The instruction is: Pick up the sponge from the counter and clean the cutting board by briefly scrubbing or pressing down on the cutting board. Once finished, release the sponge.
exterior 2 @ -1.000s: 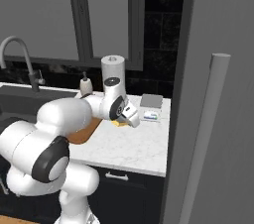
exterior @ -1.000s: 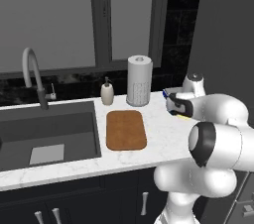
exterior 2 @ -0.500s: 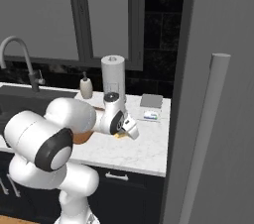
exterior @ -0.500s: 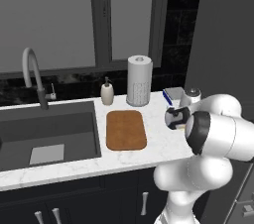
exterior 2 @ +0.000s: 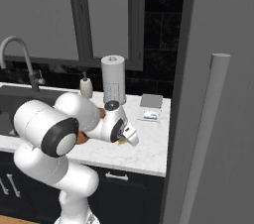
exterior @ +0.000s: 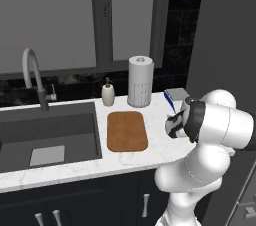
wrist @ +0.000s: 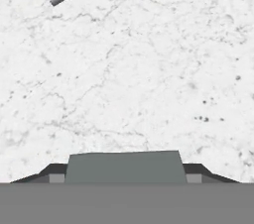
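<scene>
The sponge (wrist: 123,161) is held just above the white marble counter (wrist: 129,69), its grey-green top close under the hand camera. My gripper (wrist: 124,172) is closed on it, one dark fingertip (wrist: 52,171) at each end of the sponge. From the right base view a sliver of the sponge's yellow body (exterior 2: 120,142) shows beneath the gripper (exterior 2: 131,140). The brown wooden cutting board (exterior: 127,131) lies flat on the counter left of my hand, near the sink. My own arm hides most of the board in the right base view.
A blue-and-white flat box (exterior: 176,95) lies just behind the hand. A paper towel roll (exterior: 140,81) and a soap dispenser (exterior: 107,93) stand behind the board. The dark sink (exterior: 47,137) with its faucet (exterior: 34,72) is to the left. A tall grey panel (exterior 2: 213,119) rises at the right.
The hand has moved from beside the blue-and-white box, and now holds the sponge low over the counter. Board and other things have stayed put.
</scene>
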{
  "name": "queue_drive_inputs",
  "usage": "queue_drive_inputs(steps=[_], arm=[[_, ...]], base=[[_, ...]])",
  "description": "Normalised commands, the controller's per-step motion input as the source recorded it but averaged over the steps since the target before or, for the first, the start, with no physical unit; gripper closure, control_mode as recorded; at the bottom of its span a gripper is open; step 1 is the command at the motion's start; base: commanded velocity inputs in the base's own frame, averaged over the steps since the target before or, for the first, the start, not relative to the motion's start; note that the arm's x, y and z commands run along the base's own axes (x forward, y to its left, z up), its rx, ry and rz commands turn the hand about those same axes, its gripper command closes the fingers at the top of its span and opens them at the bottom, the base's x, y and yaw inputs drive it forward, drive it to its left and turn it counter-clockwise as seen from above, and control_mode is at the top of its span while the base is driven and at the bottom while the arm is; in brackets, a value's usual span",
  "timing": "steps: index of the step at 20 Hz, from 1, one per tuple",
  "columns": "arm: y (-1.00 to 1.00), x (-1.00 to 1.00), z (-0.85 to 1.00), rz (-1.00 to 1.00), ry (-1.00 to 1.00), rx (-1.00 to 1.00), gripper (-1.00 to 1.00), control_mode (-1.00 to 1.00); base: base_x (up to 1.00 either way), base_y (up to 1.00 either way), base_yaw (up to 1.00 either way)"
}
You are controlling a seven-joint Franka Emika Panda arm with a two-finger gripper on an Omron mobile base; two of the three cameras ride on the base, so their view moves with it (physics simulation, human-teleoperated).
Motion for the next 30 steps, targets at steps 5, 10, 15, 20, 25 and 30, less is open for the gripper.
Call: queue_drive_inputs(steps=[5, 10, 15, 20, 25, 30], arm=[[0.00, 0.00, -0.38, 0.00, 0.00, 0.00, 1.00, -1.00], [0.00, 0.00, -0.47, 0.00, 0.00, 0.00, 1.00, -1.00], [0.00, 0.00, -0.51, 0.00, 0.00, 0.00, -1.00, -1.00], [-0.01, 0.00, -0.07, 0.00, 0.00, 0.00, -1.00, -1.00], [0.00, 0.00, 0.00, 0.00, 0.00, 0.00, -1.00, -1.00], [0.00, 0.00, 0.09, 0.00, 0.00, 0.00, -1.00, -1.00]], base=[[0.00, 0.00, 0.00], [0.00, 0.00, 0.00], [0.00, 0.00, 0.00], [0.00, 0.00, 0.00], [0.00, 0.00, 0.00], [0.00, 0.00, 0.00]])
